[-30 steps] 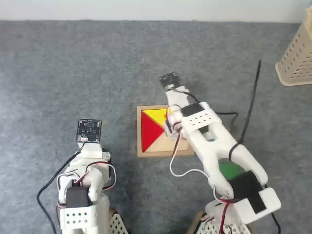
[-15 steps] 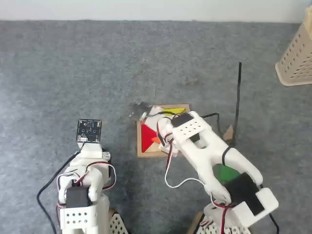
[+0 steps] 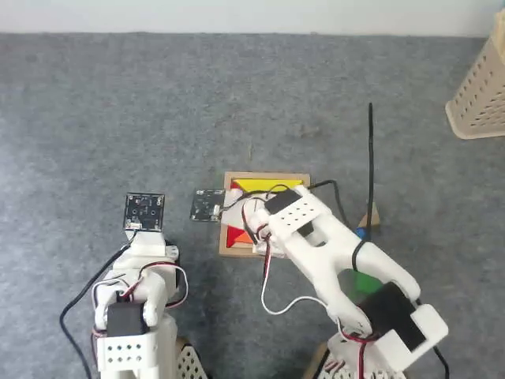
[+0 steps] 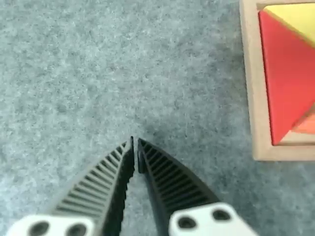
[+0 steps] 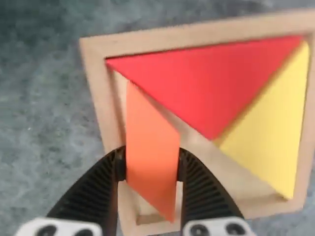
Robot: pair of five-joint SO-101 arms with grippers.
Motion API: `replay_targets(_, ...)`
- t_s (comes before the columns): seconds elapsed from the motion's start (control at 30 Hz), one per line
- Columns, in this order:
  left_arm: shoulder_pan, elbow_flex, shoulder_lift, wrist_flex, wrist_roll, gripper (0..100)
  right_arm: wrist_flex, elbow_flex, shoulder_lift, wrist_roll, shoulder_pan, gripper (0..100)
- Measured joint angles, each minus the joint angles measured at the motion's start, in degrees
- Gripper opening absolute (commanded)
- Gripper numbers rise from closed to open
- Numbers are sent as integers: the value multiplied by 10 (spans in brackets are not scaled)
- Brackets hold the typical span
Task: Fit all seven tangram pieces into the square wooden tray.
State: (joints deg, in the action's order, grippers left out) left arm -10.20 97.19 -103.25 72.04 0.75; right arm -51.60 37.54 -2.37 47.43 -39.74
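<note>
Now the right wrist has swung left across the tray

Clamped between the ribbed black fingers of the right gripper (image 5: 150,155) is the orange parallelogram (image 5: 147,132). It is held over the square wooden tray (image 5: 94,83), beside the rim and against the edge of the red triangle (image 5: 206,83). I cannot tell whether it touches the tray floor. The red triangle and the yellow triangle (image 5: 266,132) lie flat in the tray, meeting along 1 edge. 1 second ago the right arm (image 3: 323,245) reached over the tray's far right part. Its wrist has since turned to the tray's left side. A green piece (image 3: 366,278) lies on the carpet, partly under this arm. The left gripper (image 4: 134,145) is as before, folded back near its base, its 2 toothed fingers pressed together on nothing above the grey, nubby carpet (image 3: 118,103). All visible pieces are smooth, flat and matt. A perforated beige basket (image 3: 481,87) stands at the far right edge.
</note>
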Motion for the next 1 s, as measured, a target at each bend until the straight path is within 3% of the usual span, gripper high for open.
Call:
replay_targets(0.27, 0, 0, 0, 0, 0, 12, -1, 0, 0, 1, -1, 20)
replay_targets(0.57, 0, 0, 0, 0, 0, 12, -18, 0, 0, -1, -10, 243)
replay_targets(0.83, 0, 0, 0, 0, 0, 12, -21, 1, -11, -19, -10, 186)
replay_targets(1.0, 0, 0, 0, 0, 0, 12, -40, 1, -97, -93, -1, 72)
